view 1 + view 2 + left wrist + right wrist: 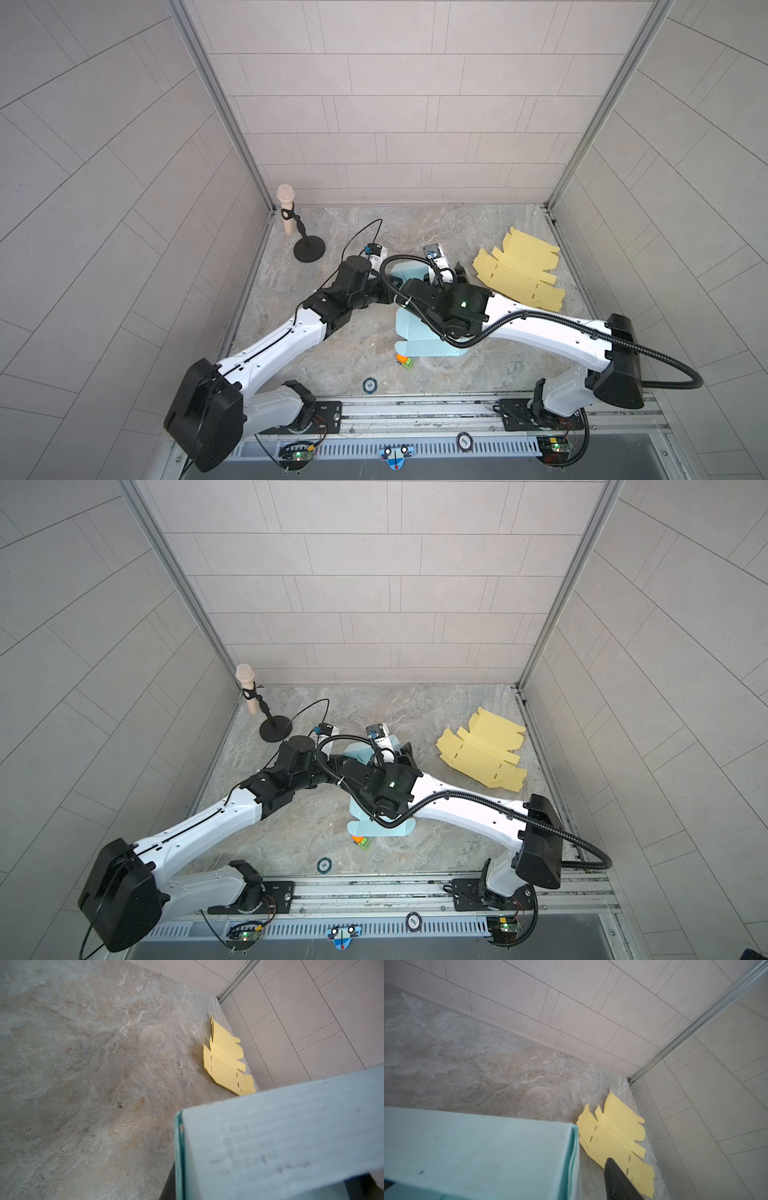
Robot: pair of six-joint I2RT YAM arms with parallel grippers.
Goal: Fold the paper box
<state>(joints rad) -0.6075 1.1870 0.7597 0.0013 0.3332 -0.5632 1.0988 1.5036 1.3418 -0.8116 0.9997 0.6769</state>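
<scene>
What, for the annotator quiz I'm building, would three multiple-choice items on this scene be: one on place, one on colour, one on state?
1. Where does the yellow cut-out sheet lie?
A. By the microphone stand.
B. On the far right side of the table.
C. At the table's near left corner.

2. What colour is the paper box at the middle of the table?
A. Red.
B. Black.
C. Light blue.

3. What state is the yellow cut-out sheet in?
A. Spread out, unfolded.
B. Folded into a closed box.
C. Lifted off the table.

Answers: 1 B, both top views show it at the far right; 2 C, its panels show light blue in both wrist views; 3 A, it lies open on the table with its flaps out.
</scene>
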